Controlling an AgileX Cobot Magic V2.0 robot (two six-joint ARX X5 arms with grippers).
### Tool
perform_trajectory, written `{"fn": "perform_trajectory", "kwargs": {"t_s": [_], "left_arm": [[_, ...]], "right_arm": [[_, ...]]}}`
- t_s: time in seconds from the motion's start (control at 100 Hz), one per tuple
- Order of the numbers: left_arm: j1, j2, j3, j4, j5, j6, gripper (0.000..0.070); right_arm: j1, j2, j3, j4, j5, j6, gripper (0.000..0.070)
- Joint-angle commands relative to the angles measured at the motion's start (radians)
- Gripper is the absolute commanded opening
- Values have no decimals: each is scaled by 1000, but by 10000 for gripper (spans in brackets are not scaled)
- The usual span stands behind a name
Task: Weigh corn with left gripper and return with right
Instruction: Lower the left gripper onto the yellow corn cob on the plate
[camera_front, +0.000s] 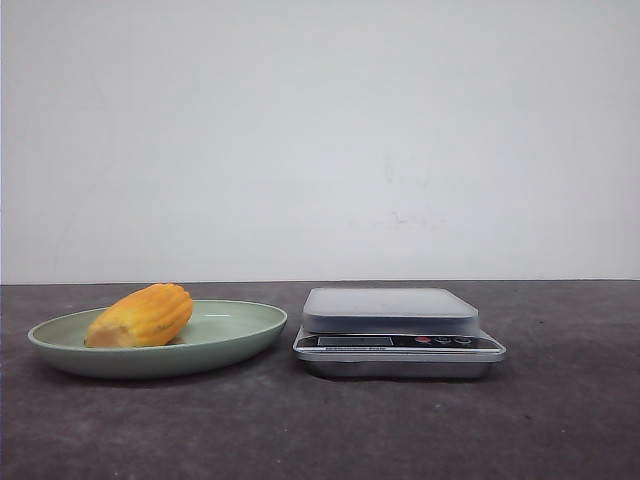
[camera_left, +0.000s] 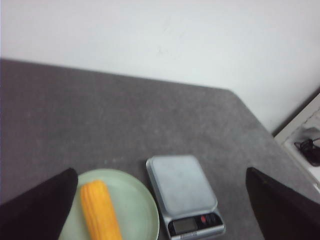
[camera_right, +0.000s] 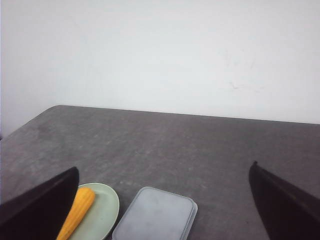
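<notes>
Corn (camera_left: 101, 210) lies on a green plate (camera_left: 137, 205) beside the scale (camera_left: 184, 194).

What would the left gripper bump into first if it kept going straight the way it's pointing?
Probably the wall behind the table; the green plate and the scale beside it both lie well below its path. Depth is unclear, so it may meet the table instead.

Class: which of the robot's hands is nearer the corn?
Left. Its hand has the plate and the corn ahead and well below; the right hand has the scale ahead and well below, with the corn off to one side.
</notes>
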Motion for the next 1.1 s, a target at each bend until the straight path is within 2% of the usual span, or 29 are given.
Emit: {"fn": "perform_trajectory", "kwargs": {"t_s": [0.0, 0.42, 0.69, 1.089], "left_arm": [[0, 21, 20, -16, -2, 8, 700], [-39, 289, 20, -81, -10, 7, 700], [-159, 520, 20, -71, -127, 3, 700], [-285, 804, 20, -36, -241, 3, 700]], "right_arm": [[1, 6, 16, 7, -15, -11, 700], [1, 19, 16, -50, -12, -8, 700], [1, 33, 16, -121, -12, -8, 700], [1, 39, 16, -156, -11, -8, 700]]}}
